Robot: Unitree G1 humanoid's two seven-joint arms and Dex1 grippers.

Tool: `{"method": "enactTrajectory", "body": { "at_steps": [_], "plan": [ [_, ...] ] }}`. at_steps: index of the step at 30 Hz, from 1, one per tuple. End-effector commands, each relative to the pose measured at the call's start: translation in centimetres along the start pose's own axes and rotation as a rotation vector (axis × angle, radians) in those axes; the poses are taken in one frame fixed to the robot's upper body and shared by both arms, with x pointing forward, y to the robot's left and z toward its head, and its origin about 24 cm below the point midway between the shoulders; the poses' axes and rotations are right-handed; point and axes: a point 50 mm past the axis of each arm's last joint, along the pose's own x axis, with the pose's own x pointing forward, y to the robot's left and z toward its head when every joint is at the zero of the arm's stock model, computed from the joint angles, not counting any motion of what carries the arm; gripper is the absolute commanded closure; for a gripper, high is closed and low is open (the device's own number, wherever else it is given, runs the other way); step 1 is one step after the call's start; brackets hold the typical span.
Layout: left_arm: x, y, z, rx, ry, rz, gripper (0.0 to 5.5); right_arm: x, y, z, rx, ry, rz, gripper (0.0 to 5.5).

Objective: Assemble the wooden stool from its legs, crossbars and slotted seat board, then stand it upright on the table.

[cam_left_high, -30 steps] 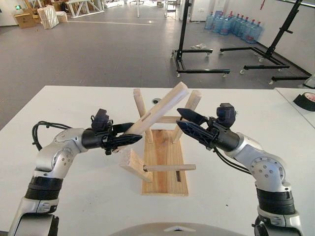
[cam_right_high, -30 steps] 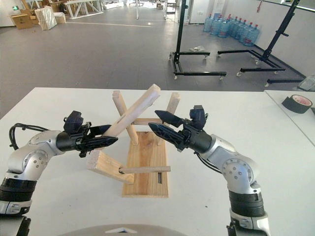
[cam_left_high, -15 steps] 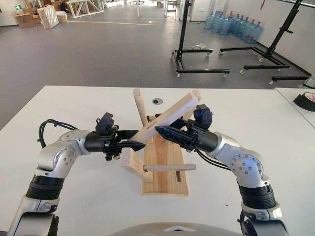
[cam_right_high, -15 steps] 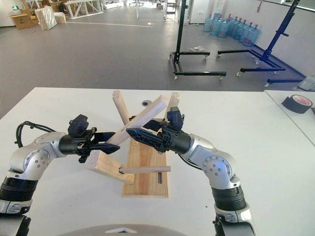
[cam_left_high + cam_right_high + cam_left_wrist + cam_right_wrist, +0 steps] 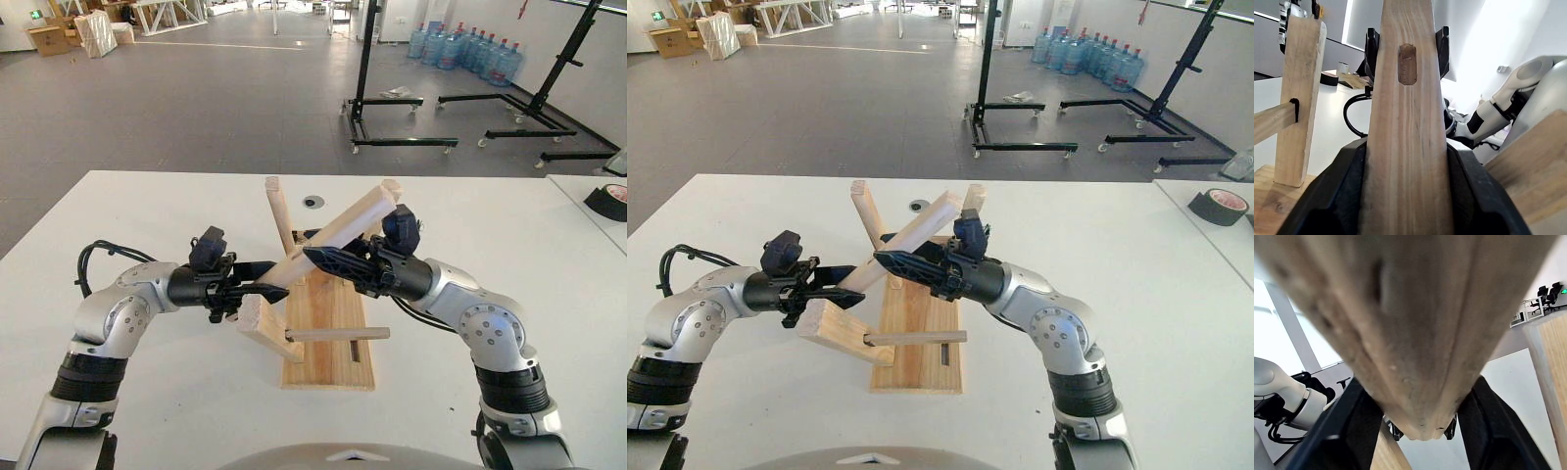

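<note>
A long wooden leg (image 5: 343, 223) slants up over the table from front left to back right. My left gripper (image 5: 261, 282) is shut on its lower end; in the left wrist view the leg (image 5: 1408, 122) with its slot runs out between the black fingers (image 5: 1347, 196). My right gripper (image 5: 318, 258) is shut on the leg's middle, and wood presses between its fingers (image 5: 1349, 431). The slotted seat board (image 5: 333, 364) lies flat below. A short leg (image 5: 263, 328) with a crossbar (image 5: 338, 335) rests on it. Two more legs (image 5: 278, 211) stand joined at the board's far end.
A grommet hole (image 5: 312, 202) sits in the white table (image 5: 490, 211) behind the parts. A black tape roll (image 5: 609, 201) lies on the neighbouring table at the far right. My left arm's cable (image 5: 93, 257) loops at the left. Bare table lies to either side.
My right gripper, open in the air a second ago, has moved left and closed around the slanted leg. The left gripper has shifted the leg a little.
</note>
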Motion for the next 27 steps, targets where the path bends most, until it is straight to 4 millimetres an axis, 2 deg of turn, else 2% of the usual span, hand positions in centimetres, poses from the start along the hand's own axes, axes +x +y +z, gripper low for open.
{"method": "enactTrajectory", "body": {
  "at_steps": [1, 2, 7, 11, 13, 15, 19, 22, 27],
  "plan": [
    [0.0, 0.0, 1.1, 0.001, -0.065, 0.02, 3.48, -0.4, 0.1, 1.0, -0.041, -0.027, -0.016, 3.46],
    [-0.1, 0.1, 1.0, -0.014, -0.068, 0.031, 3.11, -0.6, 0.0, 1.2, -0.049, -0.032, -0.03, 3.46],
    [-0.5, -0.1, 0.0, -0.039, -0.045, 0.106, 2.32, -2.1, -0.7, 2.5, -0.09, -0.015, -0.131, 3.46],
    [-2.2, -0.6, -0.8, -0.035, -0.039, 0.226, 2.27, -5.9, -0.7, 3.9, -0.233, 0.118, -0.219, 3.46],
    [-2.5, -1.4, -1.5, -0.054, -0.043, 0.241, 2.27, -8.4, -0.9, 3.9, -0.243, 0.232, -0.272, 3.46],
    [-2.7, -2.1, -1.7, -0.063, -0.081, 0.259, 2.27, -10.0, -0.7, 3.7, -0.205, 0.314, -0.275, 3.46],
    [-4.0, -3.2, -0.9, -0.059, -0.162, 0.308, 2.27, -10.9, 0.2, 1.9, -0.181, 0.492, -0.228, 3.46],
    [-4.7, -3.4, -0.9, -0.06, -0.137, 0.328, 2.27, -10.8, 0.9, 0.4, -0.129, 0.549, -0.184, 3.46],
    [-4.6, -3.1, -0.8, -0.039, -0.086, 0.33, 2.27, -11.2, 2.0, 0.9, -0.118, 0.581, -0.147, 3.47]
  ]
}}
